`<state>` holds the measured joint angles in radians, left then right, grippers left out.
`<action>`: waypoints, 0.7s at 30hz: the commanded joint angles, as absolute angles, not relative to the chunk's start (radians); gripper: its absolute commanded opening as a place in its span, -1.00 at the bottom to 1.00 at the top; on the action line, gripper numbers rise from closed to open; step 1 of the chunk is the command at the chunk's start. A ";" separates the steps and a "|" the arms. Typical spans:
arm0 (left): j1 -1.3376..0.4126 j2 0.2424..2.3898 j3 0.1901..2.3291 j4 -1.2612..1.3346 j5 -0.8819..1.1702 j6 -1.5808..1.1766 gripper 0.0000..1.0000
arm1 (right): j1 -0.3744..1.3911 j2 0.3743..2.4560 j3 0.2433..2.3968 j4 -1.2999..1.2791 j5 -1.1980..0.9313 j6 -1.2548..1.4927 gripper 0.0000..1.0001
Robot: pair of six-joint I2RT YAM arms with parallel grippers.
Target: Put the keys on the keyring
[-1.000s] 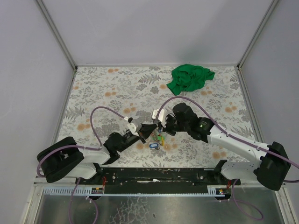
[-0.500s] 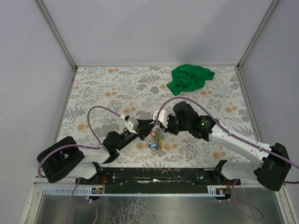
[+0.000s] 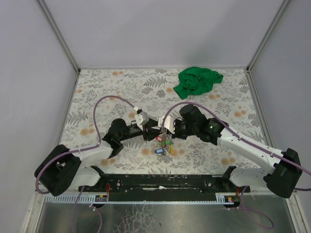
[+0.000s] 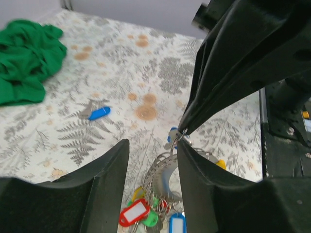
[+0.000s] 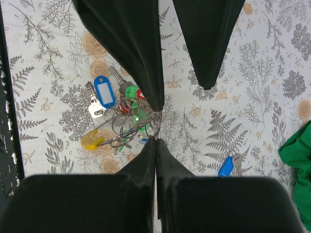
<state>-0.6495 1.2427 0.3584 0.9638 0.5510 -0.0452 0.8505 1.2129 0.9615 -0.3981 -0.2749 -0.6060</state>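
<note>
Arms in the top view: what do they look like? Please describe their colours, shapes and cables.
Both arms have white links and bulky black joints. The left arm and the right arm each carry a looping purple cable. A small green light glows on the right arm. The left gripper and the right gripper are black, each with two tapered, wedge-shaped fingers.

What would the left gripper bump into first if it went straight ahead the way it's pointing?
Most likely the keyring with its bunch of keys, just ahead of the left gripper's open fingers. The shut right gripper pinches that ring just beyond. Depth is hard to judge.
</note>
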 commanded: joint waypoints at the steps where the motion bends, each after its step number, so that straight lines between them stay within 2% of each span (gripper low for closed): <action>1: -0.597 1.308 0.431 0.838 0.780 -0.028 -0.12 | 0.845 1.200 1.012 -0.399 -0.306 -0.648 -1.00; 13: -0.591 1.416 0.526 0.780 0.916 -0.011 -0.15 | 0.846 1.204 1.017 -0.409 -0.340 -0.665 -1.00; 21: -0.591 1.456 0.552 0.771 0.960 -0.016 -0.33 | 0.847 1.206 1.022 -0.416 -0.350 -0.665 -1.00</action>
